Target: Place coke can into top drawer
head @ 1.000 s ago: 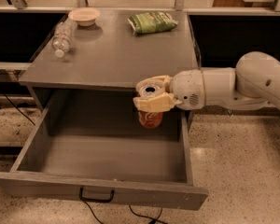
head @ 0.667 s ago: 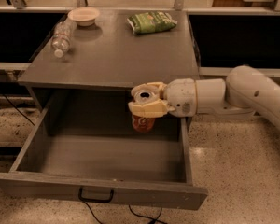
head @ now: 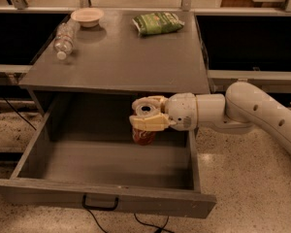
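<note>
Over pulled-out wide grey wooden top drawer [head: 102, 198]: cream two-finger gripper [head: 146, 113] clamped around small red coke can [head: 143, 136], upright, right rear. Pale round bowl [head: 87, 16] on grey cabinet [head: 126, 62].

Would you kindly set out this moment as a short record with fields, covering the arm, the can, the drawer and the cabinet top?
top drawer: pulled open
gripper: shut on coke can, over the drawer's rear right part
coke can: upright, red body showing below the gripper; contact with the drawer floor cannot be told
cabinet top: plastic bottle lying at left, bowl behind it, green bag towards the back right
</note>
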Controlling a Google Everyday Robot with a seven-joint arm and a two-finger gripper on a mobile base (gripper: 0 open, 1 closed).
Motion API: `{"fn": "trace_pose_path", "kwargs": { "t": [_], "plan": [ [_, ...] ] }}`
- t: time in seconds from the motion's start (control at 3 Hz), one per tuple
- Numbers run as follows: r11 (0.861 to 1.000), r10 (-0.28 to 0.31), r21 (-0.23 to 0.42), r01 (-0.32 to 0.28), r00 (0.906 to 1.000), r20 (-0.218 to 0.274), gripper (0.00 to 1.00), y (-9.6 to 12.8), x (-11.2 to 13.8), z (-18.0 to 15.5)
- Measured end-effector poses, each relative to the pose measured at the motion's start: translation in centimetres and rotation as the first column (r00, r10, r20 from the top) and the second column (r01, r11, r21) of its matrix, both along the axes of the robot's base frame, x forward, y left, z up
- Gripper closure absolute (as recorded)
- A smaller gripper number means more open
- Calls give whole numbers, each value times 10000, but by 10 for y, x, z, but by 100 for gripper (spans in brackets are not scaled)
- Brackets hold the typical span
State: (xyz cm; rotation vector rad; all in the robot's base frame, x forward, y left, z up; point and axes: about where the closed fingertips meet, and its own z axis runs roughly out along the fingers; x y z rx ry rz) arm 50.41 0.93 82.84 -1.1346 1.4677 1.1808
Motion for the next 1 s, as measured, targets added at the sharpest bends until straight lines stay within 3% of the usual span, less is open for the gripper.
{"fn": "trace_pose_path", "kwargs": {
  "t": [0.33, 0.67, 1.0],
  "plan": [
    [9997, 2, 258, 5, 9997, -259, 100, 4, -7, -16],
    [9980, 197, 627, -125, 9930, -1167, 100, 11, -39, -77],
    [9979, 194, 632, -120, 9930, -1166, 100, 11, -38, -78]
  ]
}}
